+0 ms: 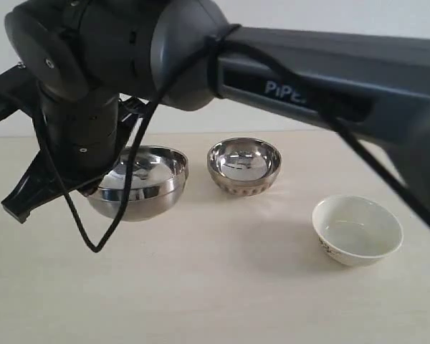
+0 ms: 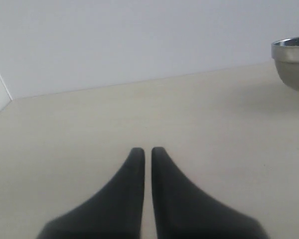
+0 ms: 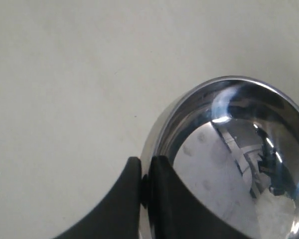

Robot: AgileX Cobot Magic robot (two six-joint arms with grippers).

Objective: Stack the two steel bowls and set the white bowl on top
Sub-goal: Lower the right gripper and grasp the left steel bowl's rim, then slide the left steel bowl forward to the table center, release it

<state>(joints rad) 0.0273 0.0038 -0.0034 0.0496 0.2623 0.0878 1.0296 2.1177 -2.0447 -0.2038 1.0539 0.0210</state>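
The smooth-sided, mirror-shiny round steel bowl (image 1: 140,183) is held open side up at the left part of the pale beige surface (image 1: 215,287). The right hand (image 3: 145,172) is clamped on its rim: one dark finger (image 3: 132,204) lies against the outer wall, the other is inside the bowl, and the thin steel edge is pinched between them. Whether the bowl's base touches the surface I cannot tell. The dark grey right arm (image 1: 330,72) reaches in from the right and crosses the middle to this bowl, and a black cable (image 1: 93,247) loops down from it in front of the bowl.

Just beside this bowl on its right, apart from it, stands the second shiny steel bowl with a ribbed band near its base (image 1: 244,166), upright. Well apart, further right and nearer the camera, the small cream-white ceramic bowl (image 1: 357,228) with a brownish pattern outside stands upright on its own.

The left hand (image 2: 145,152) is well above bare surface. Its two black fingers are drawn together with only a sliver between them and nothing in it. A steel bowl (image 2: 293,62) shows its rim and wall at the edge of the left wrist view; which of the two it is I cannot tell
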